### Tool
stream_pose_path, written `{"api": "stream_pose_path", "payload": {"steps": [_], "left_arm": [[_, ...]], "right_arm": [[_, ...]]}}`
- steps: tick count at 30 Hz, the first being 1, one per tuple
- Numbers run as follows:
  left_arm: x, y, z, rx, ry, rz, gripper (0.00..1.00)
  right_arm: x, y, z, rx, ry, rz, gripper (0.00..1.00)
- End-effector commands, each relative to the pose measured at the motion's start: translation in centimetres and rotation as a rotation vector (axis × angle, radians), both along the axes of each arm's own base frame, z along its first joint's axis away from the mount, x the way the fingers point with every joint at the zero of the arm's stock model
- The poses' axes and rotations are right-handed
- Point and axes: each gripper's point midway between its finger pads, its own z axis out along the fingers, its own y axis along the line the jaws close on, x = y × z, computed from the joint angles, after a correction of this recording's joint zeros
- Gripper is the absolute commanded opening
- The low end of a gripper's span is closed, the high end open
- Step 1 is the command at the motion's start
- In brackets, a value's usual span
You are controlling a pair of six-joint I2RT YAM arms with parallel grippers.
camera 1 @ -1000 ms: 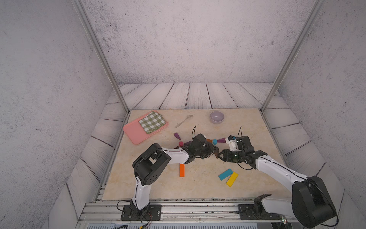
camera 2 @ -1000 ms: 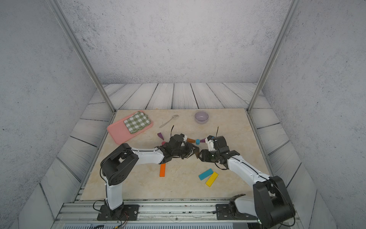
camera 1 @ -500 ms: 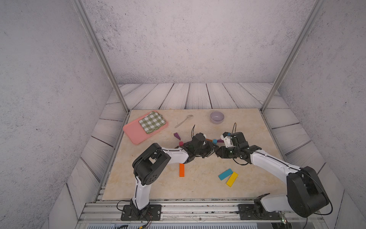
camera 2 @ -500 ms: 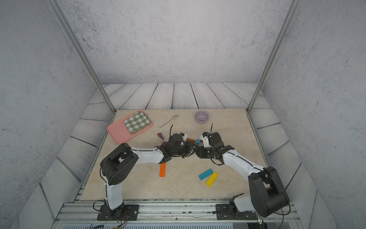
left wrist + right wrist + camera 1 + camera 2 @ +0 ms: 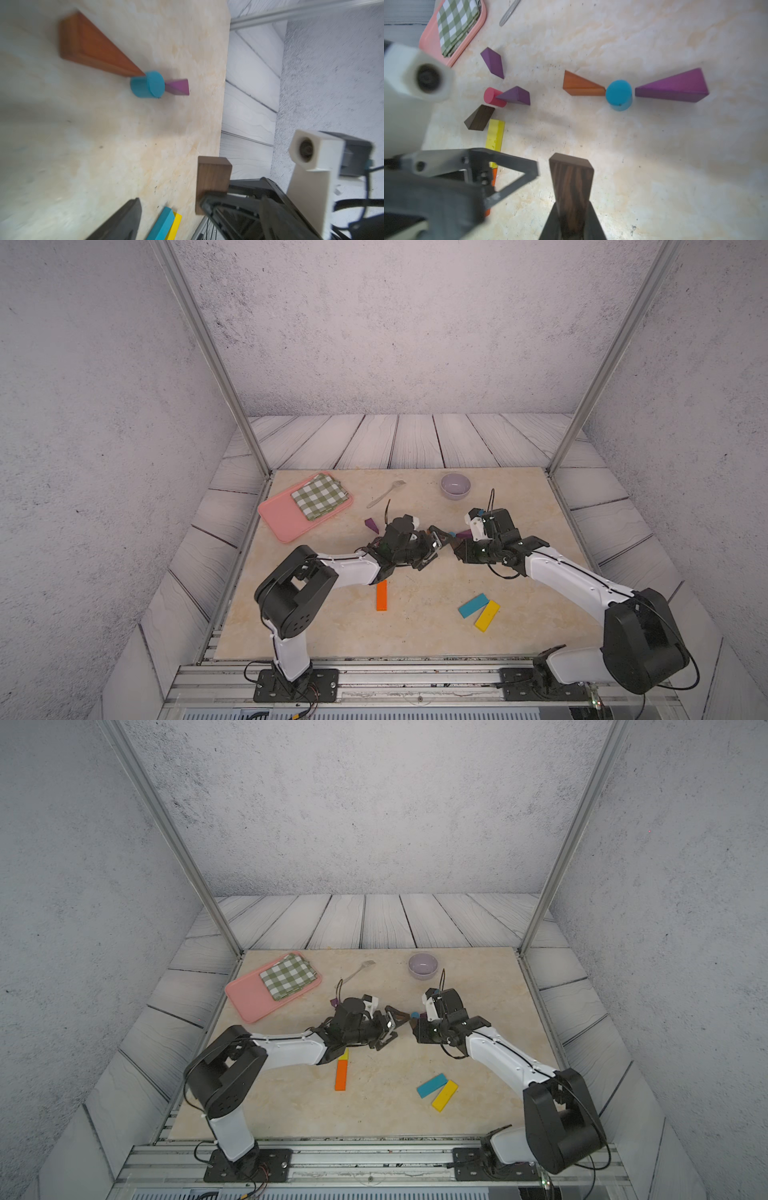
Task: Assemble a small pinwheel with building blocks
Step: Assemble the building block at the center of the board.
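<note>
step: third blade; right hand (image 5: 572, 208) clamped on dark wedge (image 5: 571, 178); left hand (image 5: 434, 547) wide, empty | next: lay tip against blue cylinder (image 5: 618, 93)

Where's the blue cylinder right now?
The blue cylinder stands between the tips of an orange-brown wedge and a purple wedge, just ahead of the right hand holding a dark brown block, in the right wrist view.

Mid-table tight: left claw (image 5: 432, 549), spread wide, almost meets right claw (image 5: 572, 209) gripping dark wedge (image 5: 571, 178). Blue cylinder (image 5: 618, 93) just beyond. Bare table (image 5: 419, 614) free between orange bar (image 5: 381, 595), blue bar (image 5: 473, 605).
</note>
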Motion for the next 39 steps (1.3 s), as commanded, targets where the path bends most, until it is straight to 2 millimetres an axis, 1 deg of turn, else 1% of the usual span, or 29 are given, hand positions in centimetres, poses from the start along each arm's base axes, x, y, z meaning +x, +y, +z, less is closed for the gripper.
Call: {"api": "stream_pose_path", "payload": {"steps": [1,3,6,9,11,12,15,17,20,21,23,27,32,39], "left_arm": [[1.5,5.4,4.3,0.066,-0.134,0.118,0.96],[1.7,8.6,5.5,0.142,-0.184,0.188,0.96],[1.4,12.8,6.7,0.244,-0.231,0.230,0.96],[1.0,16.3,7.5,0.323,-0.265,0.266,0.96],[0.7,18.1,7.5,0.371,-0.274,0.287,0.96],[0.6,18.9,7.3,0.387,-0.274,0.298,0.96],[0.3,20.6,6.5,0.398,-0.262,0.319,0.96],[0.2,21.2,6.0,0.393,-0.249,0.324,0.96],[0.1,21.6,5.3,0.381,-0.232,0.327,0.96],[0.1,21.7,5.1,0.380,-0.227,0.327,0.96],[0.1,21.8,4.8,0.376,-0.222,0.325,0.96],[0.0,21.9,4.3,0.381,-0.214,0.318,0.96],[0.0,21.8,3.8,0.382,-0.203,0.305,0.96],[0.2,21.8,3.7,0.378,-0.205,0.304,0.96]], "right_arm": [[2.1,-1.0,0.2,-0.103,-0.020,-0.046,0.00],[3.7,-1.2,0.1,-0.146,-0.021,-0.071,0.00],[6.5,-1.7,-1.1,-0.239,0.006,-0.123,0.00],[9.1,-2.1,-1.9,-0.310,0.005,-0.177,0.00],[10.4,-1.9,-2.2,-0.326,-0.005,-0.188,0.00],[11.0,-1.4,-2.3,-0.327,-0.014,-0.176,0.00],[12.4,-0.7,-3.2,-0.341,-0.031,-0.160,0.00],[13.0,-0.5,-4.0,-0.362,-0.035,-0.153,0.00],[13.9,0.0,-5.3,-0.368,-0.038,-0.130,0.00],[14.2,0.5,-5.6,-0.360,-0.041,-0.109,0.00],[14.5,0.5,-6.3,-0.380,-0.026,-0.112,0.00],[15.2,1.1,-7.3,-0.364,-0.024,-0.109,0.00],[15.3,1.4,-8.8,-0.374,0.024,-0.111,0.01],[15.5,1.3,-9.8,-0.398,0.063,-0.117,0.05]]}}
